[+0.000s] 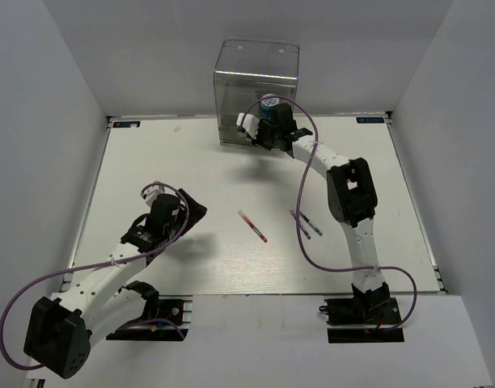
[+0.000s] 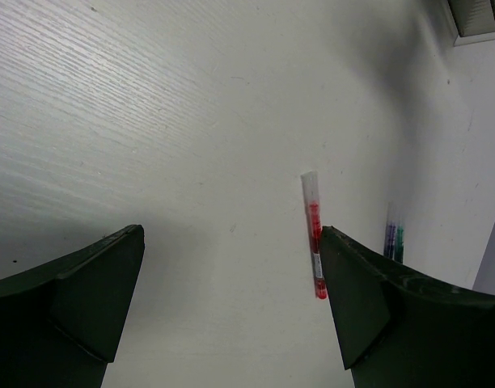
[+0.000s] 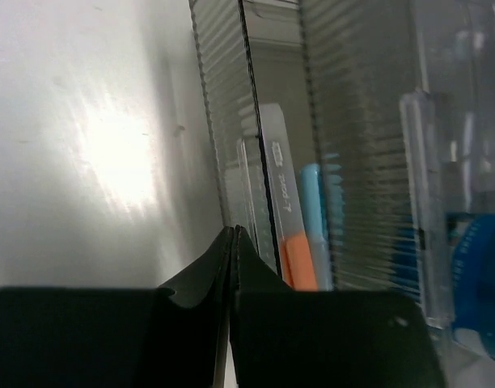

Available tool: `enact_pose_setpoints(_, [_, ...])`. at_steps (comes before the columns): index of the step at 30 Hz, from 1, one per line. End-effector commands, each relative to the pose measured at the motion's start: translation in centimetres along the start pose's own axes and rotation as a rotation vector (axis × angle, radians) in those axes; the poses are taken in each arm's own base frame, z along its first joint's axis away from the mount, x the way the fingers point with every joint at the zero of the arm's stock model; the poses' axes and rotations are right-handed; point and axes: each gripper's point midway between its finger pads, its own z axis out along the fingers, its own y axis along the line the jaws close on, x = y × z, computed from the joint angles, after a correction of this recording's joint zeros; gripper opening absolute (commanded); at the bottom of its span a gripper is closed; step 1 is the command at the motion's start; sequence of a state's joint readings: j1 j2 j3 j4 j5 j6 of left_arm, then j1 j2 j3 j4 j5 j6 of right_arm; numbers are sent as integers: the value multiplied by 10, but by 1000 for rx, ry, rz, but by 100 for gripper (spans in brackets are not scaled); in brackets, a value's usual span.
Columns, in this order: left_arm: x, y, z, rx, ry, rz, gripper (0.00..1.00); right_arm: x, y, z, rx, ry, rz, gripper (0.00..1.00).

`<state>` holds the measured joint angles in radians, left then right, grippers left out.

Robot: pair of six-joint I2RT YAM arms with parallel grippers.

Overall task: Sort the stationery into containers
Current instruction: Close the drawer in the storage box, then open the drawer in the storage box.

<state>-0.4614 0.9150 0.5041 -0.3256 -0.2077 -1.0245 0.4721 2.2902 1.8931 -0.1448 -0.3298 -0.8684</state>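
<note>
The containers are a tall clear plastic box at the back of the table. My right gripper is shut and empty, its tips against the box's ribbed wall. Through the clear plastic I see an orange-tipped marker, a light-blue marker and the blue-and-white jar. A thin red pen lies mid-table. Two dark pens lie side by side to its right. My left gripper is open and empty, left of the red pen.
White walls enclose the table on three sides. The white tabletop has a metal rim at its edges. A purple cable from the right arm loops over the table near the dark pens.
</note>
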Motion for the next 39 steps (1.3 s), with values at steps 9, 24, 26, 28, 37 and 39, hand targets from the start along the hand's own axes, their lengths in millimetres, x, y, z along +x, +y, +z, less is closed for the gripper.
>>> enact_pose_setpoints(9, [-12, -45, 8, 131, -4, -10, 100, 14, -58, 4, 265, 62, -5, 0])
enact_pose_setpoints(24, [-38, -139, 73, 338, -50, -34, 76, -18, 25, -45, -56, -139, 97, 41])
enact_pose_setpoints(26, [-35, -153, 99, 337, -21, -38, 59, -26, 33, -70, -13, -175, 148, 70])
enact_pose_setpoints(28, [-35, -164, 119, 349, 4, -49, 40, -39, 24, -93, 45, -196, 202, 69])
enact_pose_setpoints(37, [-42, -207, 198, 562, 17, -369, 29, 3, 95, -157, -42, -122, 469, 5])
enact_pose_setpoints(39, [-47, -219, 218, 575, 12, -406, 38, 7, 100, -170, -31, -113, 515, 21])
